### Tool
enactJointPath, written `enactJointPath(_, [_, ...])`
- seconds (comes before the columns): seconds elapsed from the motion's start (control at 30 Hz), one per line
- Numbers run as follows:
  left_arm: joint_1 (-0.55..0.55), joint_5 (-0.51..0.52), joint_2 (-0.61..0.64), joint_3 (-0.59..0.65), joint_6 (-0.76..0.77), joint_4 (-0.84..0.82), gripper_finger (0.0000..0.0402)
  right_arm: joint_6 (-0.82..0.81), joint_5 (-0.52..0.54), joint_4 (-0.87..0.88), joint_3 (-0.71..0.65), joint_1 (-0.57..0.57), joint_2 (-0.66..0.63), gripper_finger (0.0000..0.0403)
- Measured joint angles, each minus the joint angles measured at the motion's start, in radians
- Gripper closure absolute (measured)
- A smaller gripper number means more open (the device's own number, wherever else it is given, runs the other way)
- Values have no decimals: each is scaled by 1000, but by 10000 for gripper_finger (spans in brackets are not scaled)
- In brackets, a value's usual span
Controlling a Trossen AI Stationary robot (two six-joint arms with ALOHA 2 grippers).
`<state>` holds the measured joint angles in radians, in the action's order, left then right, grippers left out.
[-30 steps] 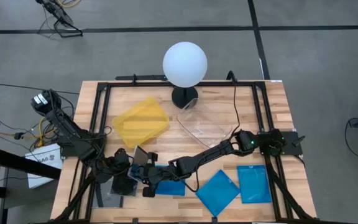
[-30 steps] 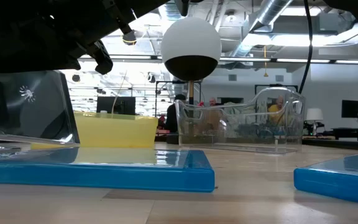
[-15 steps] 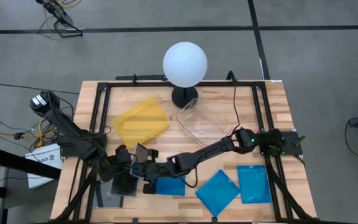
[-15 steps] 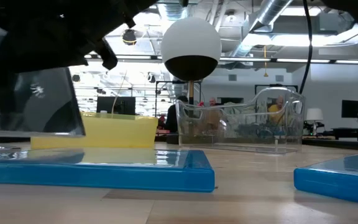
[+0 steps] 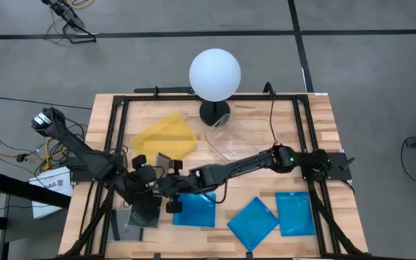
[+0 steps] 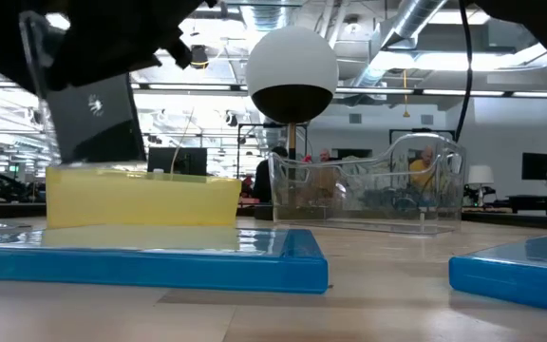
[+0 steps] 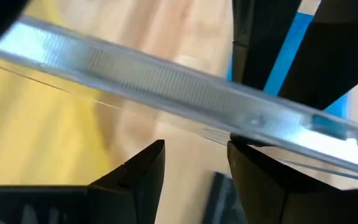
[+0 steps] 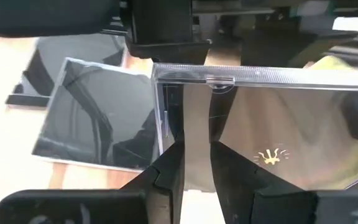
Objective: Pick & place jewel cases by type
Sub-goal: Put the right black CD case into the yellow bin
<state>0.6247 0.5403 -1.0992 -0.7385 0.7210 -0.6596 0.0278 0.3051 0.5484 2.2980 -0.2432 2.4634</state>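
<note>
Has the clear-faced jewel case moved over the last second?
Yes. In the low view the clear-faced jewel case has risen from beside the yellow tray to above its rim.

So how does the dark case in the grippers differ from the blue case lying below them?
The dark case is grey with a clear face; the blue case is bright blue. The dark case is lifted off the table and stands on edge, tilted; the blue case lies flat on the wood. The dark case is pressed between the fingertips of both grippers; nothing holds the blue case. Both are thin square cases.
</note>
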Motion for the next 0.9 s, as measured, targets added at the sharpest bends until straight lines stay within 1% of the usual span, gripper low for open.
enactJointPath(0.07, [-24,0,0,-52,-22,-72,228,37,-20,30,28,14,-1,328])
enactJointPath(0.17, [-75,-7,1,-118,-50,-190,228,83,-77,55,58,51,-2,328])
enactJointPath(0.3, [-171,5,4,-169,-77,-314,228,146,-193,58,59,125,-14,328])
enactJointPath(0.4, [-251,-1,7,-181,-87,-331,228,187,-295,76,59,178,-19,328])
enactJointPath(0.47, [-300,-4,8,-181,-82,-359,228,227,-349,67,60,206,-17,328])
enactJointPath(0.6, [-377,-3,6,-181,-54,-343,228,283,-442,86,60,252,-18,328])
enactJointPath(0.73, [-419,-3,5,-181,-38,-327,228,311,-462,110,61,275,-19,328])
enactJointPath(0.9, [-438,-4,4,-181,-61,-287,228,332,-464,134,60,283,-34,328])
